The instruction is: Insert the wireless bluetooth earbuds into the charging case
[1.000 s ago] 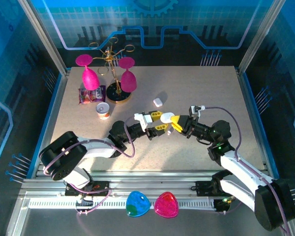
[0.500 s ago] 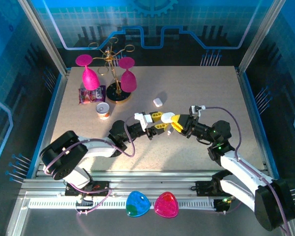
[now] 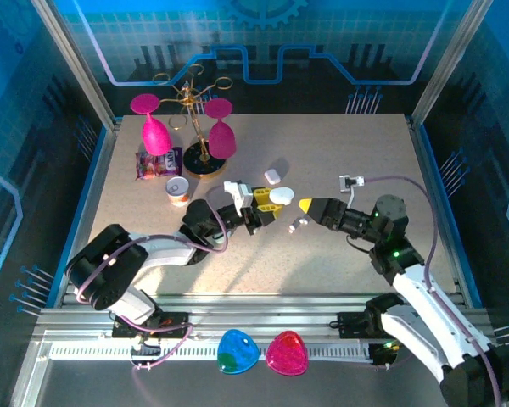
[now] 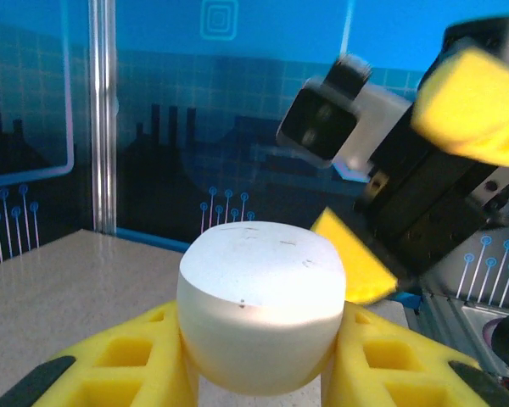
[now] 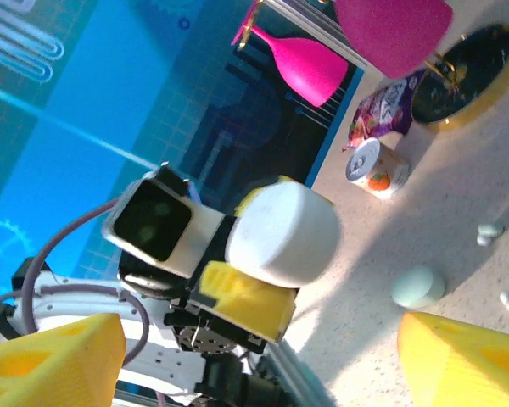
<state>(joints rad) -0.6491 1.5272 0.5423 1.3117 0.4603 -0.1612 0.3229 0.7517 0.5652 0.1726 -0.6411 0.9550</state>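
Currently left claw [image 4: 261,373] clamps smooth white pebble case [image 4: 259,297]; right claw [image 5: 259,360] apart.

A robotics lab cell — a speckled tabletop [image 3: 322,144] fenced by aluminium posts [image 3: 72,64] and blue panels [image 3: 339,34] printed with gear and circuit graphics, left arm [image 3: 153,253] and right arm [image 3: 424,297] bolted to a slotted rail [image 3: 93,349].

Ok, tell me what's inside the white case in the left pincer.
The white case is clamped in the left pincer. Both wrist views show its smooth outer shell, with no open lid. Its inside is covered by that shell, so whatever it holds cannot be seen.
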